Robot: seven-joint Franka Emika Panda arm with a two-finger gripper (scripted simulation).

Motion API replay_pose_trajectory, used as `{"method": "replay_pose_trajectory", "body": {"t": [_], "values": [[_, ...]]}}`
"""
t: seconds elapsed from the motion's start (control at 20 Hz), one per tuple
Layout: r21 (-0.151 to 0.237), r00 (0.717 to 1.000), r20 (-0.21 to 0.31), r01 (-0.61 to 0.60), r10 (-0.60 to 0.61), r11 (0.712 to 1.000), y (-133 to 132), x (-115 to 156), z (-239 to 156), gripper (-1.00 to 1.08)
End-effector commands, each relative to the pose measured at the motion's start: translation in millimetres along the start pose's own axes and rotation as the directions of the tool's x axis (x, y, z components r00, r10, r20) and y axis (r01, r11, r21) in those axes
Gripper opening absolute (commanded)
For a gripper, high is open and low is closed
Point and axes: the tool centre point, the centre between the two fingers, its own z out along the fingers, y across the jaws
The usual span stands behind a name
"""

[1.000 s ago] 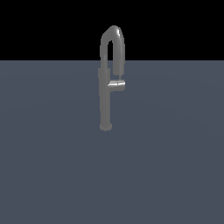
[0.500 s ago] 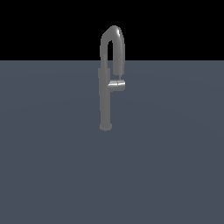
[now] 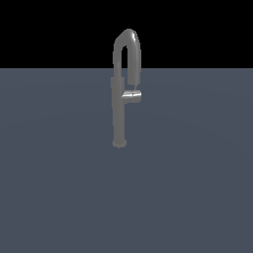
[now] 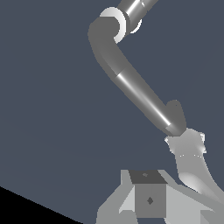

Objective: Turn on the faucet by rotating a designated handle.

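In the exterior view we see the faucet (image 3: 119, 106) standing upright on the plain dark counter (image 3: 188, 197), near the middle and a little toward the far side. Its gooseneck arches over toward the exterior view's right. The handle (image 3: 132, 96) sticks out sideways from the column on that same side, just below the downturned spout end. No arm shows here, and no containers are anywhere in sight.

The pincer is still away from the faucet. No finger touches it, and we cannot tell whether the pincer is open or closed.

We judge the handle rigid, smooth and likely slippery, turning only about its own axis. We would pinch it across its round sides near the free end.
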Motion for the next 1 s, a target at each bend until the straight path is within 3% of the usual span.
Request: {"method": "replay_pose_trajectory", "body": {"t": [0.0, 0.5, 0.95], "values": [[0.035, 0.998, 0.045, -0.034, 0.032, 0.999, -3.5, 14.5, -1.3, -1.0], [0.164, 0.959, 0.241, -0.189, 0.146, 0.968, -12.2, 76.0, -0.6, -1.0], [0.257, 0.867, 0.444, -0.363, 0.224, 0.895, -13.2, 138.3, 10.6, -1.0]]}}
